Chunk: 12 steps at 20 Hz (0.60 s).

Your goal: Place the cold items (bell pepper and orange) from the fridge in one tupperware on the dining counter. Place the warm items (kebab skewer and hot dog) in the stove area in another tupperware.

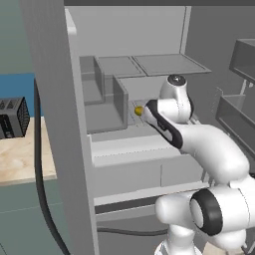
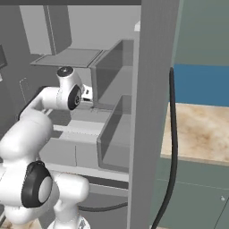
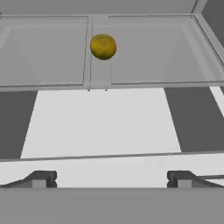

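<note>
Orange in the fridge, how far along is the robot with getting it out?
Early stage. Done: the arm has reached into the open fridge. In hand: nothing; the fingers stand wide apart, short of the orange on its shelf. Left: grasp it, then carry it to a tupperware.

- Open fridge (image 1: 55,99) with grey shelves (image 1: 149,63) ahead at twelve o'clock.
- Wooden counter (image 1: 22,157) at nine o'clock, toaster (image 1: 14,117) on it.
- Blue wall (image 2: 201,85) behind the counter.

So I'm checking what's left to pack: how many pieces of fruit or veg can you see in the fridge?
1: an orange far back on the shelf, ahead of the open gripper. Others may be hidden.
</note>
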{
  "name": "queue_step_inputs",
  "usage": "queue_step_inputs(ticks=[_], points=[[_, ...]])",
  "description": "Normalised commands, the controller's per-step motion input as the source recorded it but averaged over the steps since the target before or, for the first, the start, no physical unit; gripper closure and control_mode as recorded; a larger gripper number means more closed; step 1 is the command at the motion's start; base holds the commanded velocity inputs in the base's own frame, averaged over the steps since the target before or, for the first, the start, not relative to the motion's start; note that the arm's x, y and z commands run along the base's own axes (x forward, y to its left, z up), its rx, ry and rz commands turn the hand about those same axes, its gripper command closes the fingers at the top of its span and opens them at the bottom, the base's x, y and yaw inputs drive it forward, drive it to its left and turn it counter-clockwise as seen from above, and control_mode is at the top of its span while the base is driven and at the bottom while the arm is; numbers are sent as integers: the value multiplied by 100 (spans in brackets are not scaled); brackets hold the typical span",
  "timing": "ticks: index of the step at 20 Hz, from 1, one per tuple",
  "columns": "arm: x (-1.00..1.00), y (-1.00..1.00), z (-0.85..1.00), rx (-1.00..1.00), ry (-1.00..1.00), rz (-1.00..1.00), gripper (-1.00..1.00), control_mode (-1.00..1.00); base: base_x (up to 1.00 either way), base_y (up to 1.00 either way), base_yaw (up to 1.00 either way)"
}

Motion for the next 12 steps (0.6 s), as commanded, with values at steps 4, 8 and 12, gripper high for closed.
queue_step_inputs(ticks=[4,8,12], points=[[42,0,-67,0,-36,-5,-100,-100,0,0,0],[43,0,25,0,9,-2,-100,-100,0,0,0],[61,0,23,1,15,0,-100,-100,0,0,0]])
